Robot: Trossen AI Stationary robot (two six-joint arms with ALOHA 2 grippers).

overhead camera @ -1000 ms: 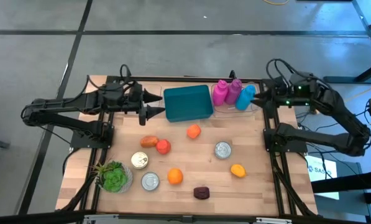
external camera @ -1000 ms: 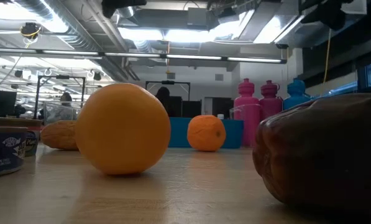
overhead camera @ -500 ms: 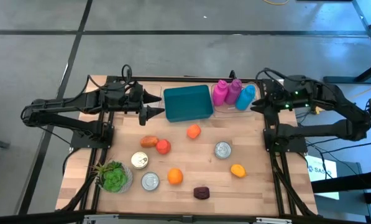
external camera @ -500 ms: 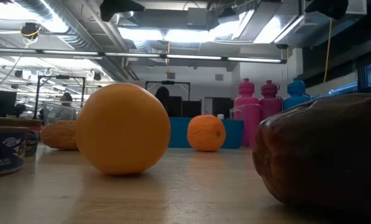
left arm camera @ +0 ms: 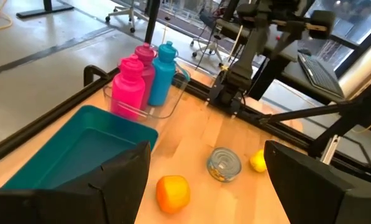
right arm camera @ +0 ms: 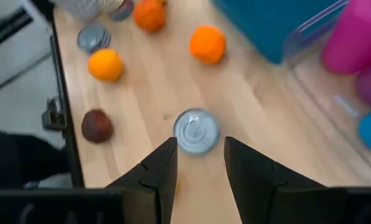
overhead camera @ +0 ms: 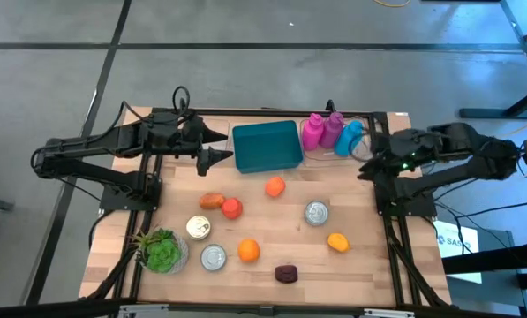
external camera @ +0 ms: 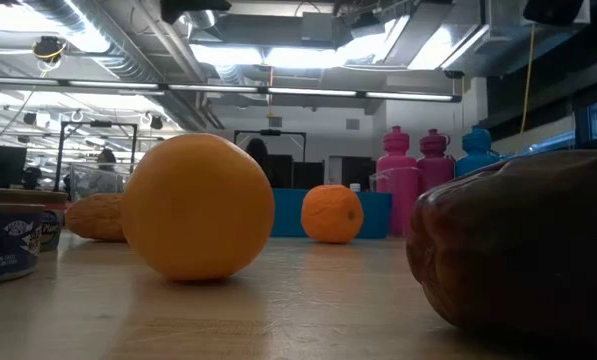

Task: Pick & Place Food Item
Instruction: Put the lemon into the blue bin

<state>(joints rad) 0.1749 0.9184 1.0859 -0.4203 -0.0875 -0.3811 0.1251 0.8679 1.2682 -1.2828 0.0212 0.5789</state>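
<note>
bottles (overhead camera: pixel 331 132) probably crowd bin (overhead camera: pixel 266 147), centre open

High cam looks straight down, far enough to take in the whole table (overhead camera: pixel 263 221) w/ both arms plus floor round it. Low cam sits at tabletop level, v. close to an orange (external camera: pixel 198 207) & a dark red fruit (external camera: pixel 523 250), facing level across to the teal bin (external camera: pixel 373 213) & bottles (external camera: pixel 433 165), room behind. Left wrist cam looks fwd & down across the table from beside the bin, towards the far arm's side. Right wrist cam looks steeply down on a silver can (right arm camera: pixel 196 130), close. That can (left arm camera: pixel 224 163) shows in both wrist views & from above (overhead camera: pixel 316 213); bin shared by all four.
</note>
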